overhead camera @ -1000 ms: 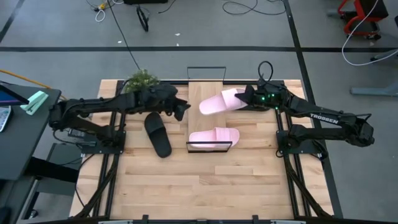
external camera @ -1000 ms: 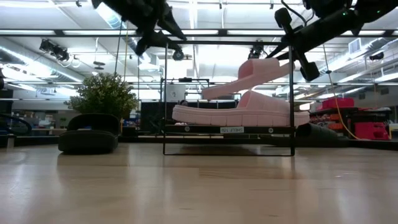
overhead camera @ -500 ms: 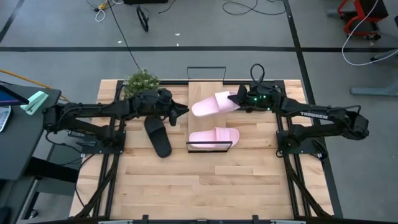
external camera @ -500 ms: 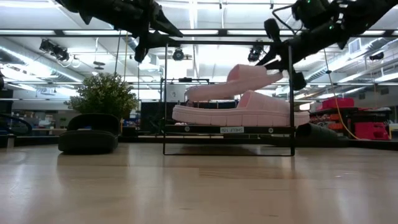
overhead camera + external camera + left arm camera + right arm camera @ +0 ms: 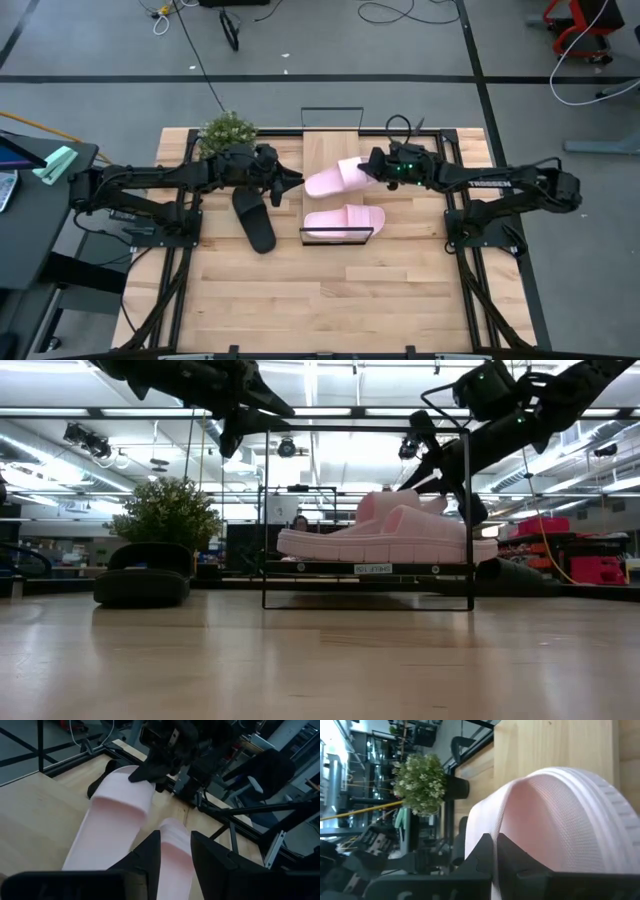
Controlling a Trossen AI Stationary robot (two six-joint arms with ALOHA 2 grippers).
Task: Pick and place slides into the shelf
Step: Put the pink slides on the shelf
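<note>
While the right pincer (image 5: pixel 372 167) grips a pink slide (image 5: pixel 333 178), wooden tabletop (image 5: pixel 330 300) holds a black slide.

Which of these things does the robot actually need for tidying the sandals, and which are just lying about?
Part of the job:
- shelf
- pink slide held by the right gripper
- second pink slide already on the shelf
- black slide on the table
- left gripper, hovering near the shelf

Just lying about:
- potted plant
- cables on the floor

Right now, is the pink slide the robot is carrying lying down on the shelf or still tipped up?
Nearly down. The carried pink slide lies over the shelf, level with the other pink slide. The right pincer is shut on it.
</note>
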